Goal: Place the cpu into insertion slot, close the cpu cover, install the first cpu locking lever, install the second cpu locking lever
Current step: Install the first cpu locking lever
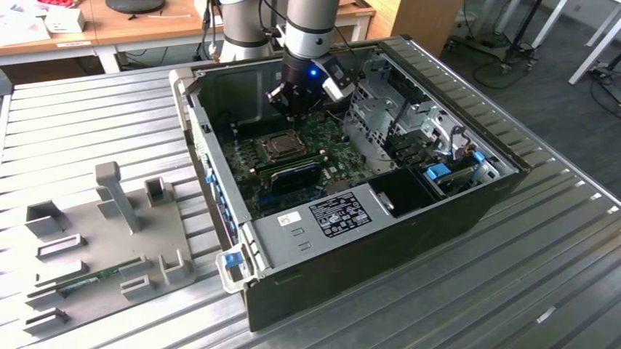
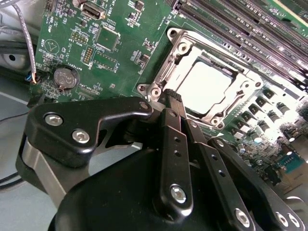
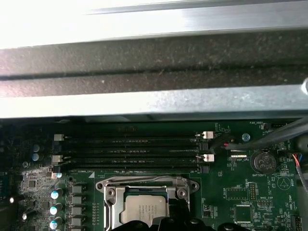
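Note:
The cpu [image 2: 207, 86] lies flat in the insertion slot [image 3: 109, 202] on the green board, its silver top facing up. The cpu cover [image 2: 166, 72] is down around it as a silvery frame, and the chip shows through its window. In the first wrist view the cpu [image 3: 143, 211] sits inside the cover [image 3: 144, 182]. My gripper [image 2: 174, 96] is shut, its black fingertips together just at the socket's near corner, with nothing visible between them. In the exterior view the gripper [image 1: 296, 109] hangs inside the open case just behind the cpu [image 1: 284, 147]. I cannot tell how the locking levers stand.
Long black memory slots [image 3: 130, 149] run beside the socket. A coin battery [image 2: 65, 77] and loose cables [image 2: 24, 48] lie near the gripper. The case wall [image 3: 144, 57] rises close behind. Drive bays [image 1: 417, 138] fill the case's right side. A grey fixture plate [image 1: 97, 233] lies at the exterior view's left.

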Robot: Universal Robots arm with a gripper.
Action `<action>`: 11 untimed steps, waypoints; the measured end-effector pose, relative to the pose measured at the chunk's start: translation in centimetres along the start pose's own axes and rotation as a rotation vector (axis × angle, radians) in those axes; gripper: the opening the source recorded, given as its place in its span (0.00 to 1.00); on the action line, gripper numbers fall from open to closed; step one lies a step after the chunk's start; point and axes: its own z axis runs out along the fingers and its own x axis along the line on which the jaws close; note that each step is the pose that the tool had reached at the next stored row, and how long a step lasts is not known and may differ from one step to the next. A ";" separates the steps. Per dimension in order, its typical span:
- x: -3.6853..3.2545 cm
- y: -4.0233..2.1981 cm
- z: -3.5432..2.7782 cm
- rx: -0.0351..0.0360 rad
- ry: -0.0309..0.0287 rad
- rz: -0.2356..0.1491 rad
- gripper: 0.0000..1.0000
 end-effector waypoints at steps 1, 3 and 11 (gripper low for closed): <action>0.02 0.00 0.00 0.0000 -0.0035 0.000 0.10; 0.04 -0.01 0.01 -0.0002 -0.0150 -0.001 0.10; 0.17 -0.01 0.01 -0.0003 -0.0246 -0.003 0.10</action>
